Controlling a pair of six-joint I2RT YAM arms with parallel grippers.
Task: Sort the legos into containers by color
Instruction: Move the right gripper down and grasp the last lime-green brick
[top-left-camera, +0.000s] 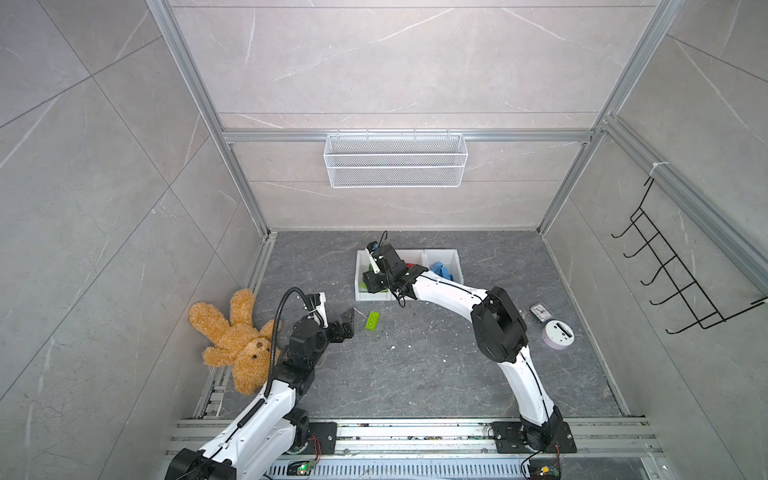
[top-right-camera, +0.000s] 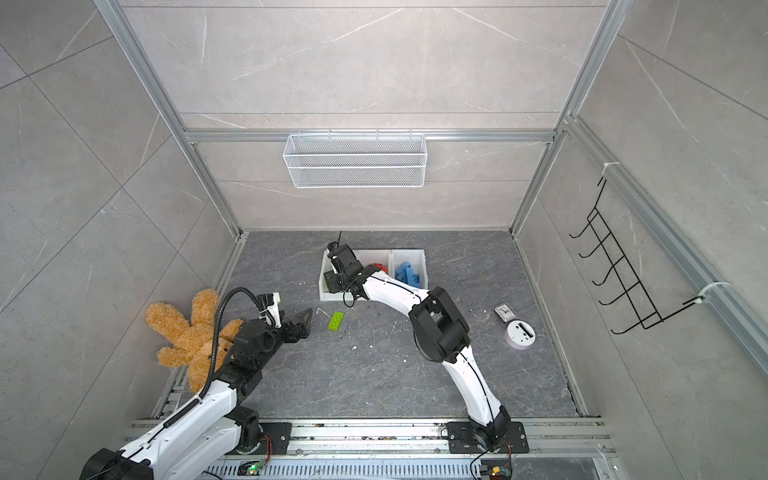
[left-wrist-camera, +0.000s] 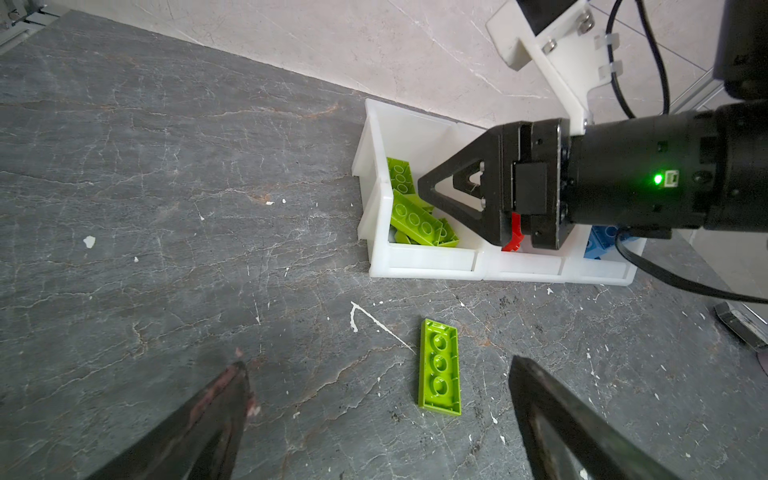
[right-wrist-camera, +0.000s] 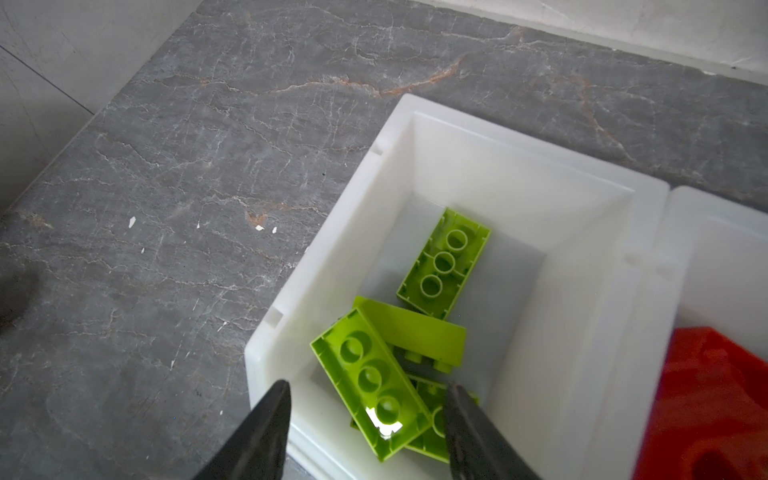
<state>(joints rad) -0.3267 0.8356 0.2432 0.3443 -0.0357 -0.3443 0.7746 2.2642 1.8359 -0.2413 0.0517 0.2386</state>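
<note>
The legos (top-left-camera: 441, 269) are all but sorted. In both top views three joined white containers (top-left-camera: 451, 254) stand at the back of the worktop (top-left-camera: 436, 374): blue pieces (top-right-camera: 405, 272) heaped in the one on the right, a red piece (top-right-camera: 379, 267) glimpsed in the middle one, and the right tool (top-left-camera: 370, 283) hanging over the one on the left. A single lime green brick (top-left-camera: 372, 321) lies loose on the worktop, just ahead of the left tool (top-left-camera: 349, 323). The blue heap is too tangled to count, and the red is mostly hidden. In the left wrist view the left tool's fingers (left-wrist-camera: 199, 428) stand wide apart and hold nothing. The loose brick lies underside up beyond and between them, touching neither, near the containers' front lips but outside. In the right wrist view the right tool's jaws are parted, with a gap on either side of the green brick beneath, so it grips nothing. Four green bricks can be counted in the green container (right-wrist-camera: 498, 166), one partly buried. The step in hand looks like the end of a drop into that container. The next move probably falls to the left tool: descend over the loose brick, close across its narrow width, and carry it to the same container once the right arm is clear.
</note>
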